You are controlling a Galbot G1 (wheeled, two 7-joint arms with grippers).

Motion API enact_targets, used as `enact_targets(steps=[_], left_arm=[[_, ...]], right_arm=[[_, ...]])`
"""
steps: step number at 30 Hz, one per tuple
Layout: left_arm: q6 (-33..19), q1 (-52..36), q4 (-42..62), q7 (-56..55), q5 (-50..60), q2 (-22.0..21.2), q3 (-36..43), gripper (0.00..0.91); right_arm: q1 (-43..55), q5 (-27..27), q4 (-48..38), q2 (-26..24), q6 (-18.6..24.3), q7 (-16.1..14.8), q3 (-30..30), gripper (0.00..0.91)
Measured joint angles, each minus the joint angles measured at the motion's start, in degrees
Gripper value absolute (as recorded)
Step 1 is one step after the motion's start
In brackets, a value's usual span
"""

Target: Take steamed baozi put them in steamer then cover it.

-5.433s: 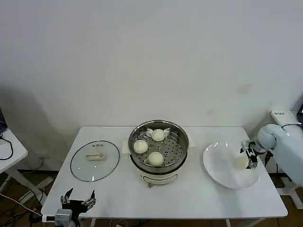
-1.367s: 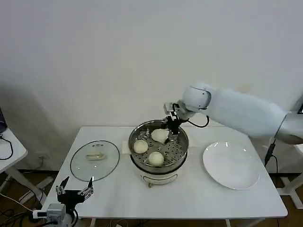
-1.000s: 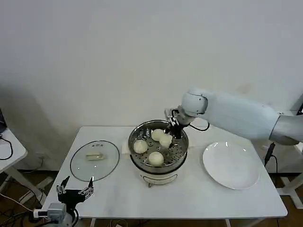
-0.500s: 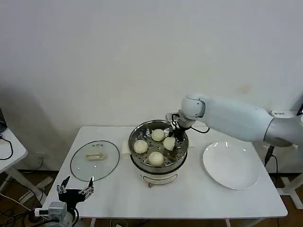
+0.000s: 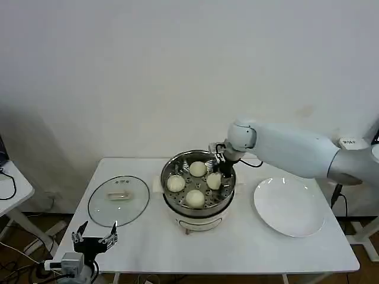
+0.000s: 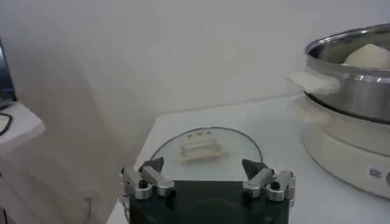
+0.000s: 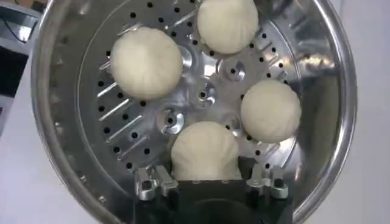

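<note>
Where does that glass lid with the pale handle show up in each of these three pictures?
Head view: the cover lies flat on the table, on the robot's left of the steamer.
Left wrist view: it lies just beyond the left gripper.
Right wrist view: not in it.
Shared landmark: the steamer.

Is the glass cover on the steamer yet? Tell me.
No, the cover lies flat on the table, left of the open steamer.

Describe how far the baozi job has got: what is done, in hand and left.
Done: four baozi sit in the steamer, and the plate is bare. In hand: nothing; the right gripper has let go of the fourth baozi in the basket. Left: fit the cover, lying beside the steamer near the open left gripper.
</note>
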Motion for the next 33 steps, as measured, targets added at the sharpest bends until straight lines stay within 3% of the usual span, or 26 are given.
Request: enact_targets(steps=[14, 25, 29, 33], left_arm=[[0.2, -0.7, -0.2, 0.3, 0.4, -0.5, 1.0, 0.907], [0.2, -0.4, -1.2, 0.5, 1.1, -0.9, 1.8, 0.907], [0.3, -0.4, -1.5, 0.7, 1.2, -1.0, 2.0, 0.907], [0.3, 0.0, -2.0, 1.0, 1.3, -0.9, 2.4, 0.907]], right_arm=[[2.6, 1.7, 2.0, -2.7, -0.2, 0.8, 1.0, 0.907], [7.1, 6.1, 8.2, -10.0, -0.6, 0.8, 2.6, 0.907], [6.7, 7.8, 10.7, -13.8, -0.4, 2.3, 6.0, 0.907], [3.5, 9.4, 13.7, -18.3, 0.3, 5.7, 12.3, 0.907]])
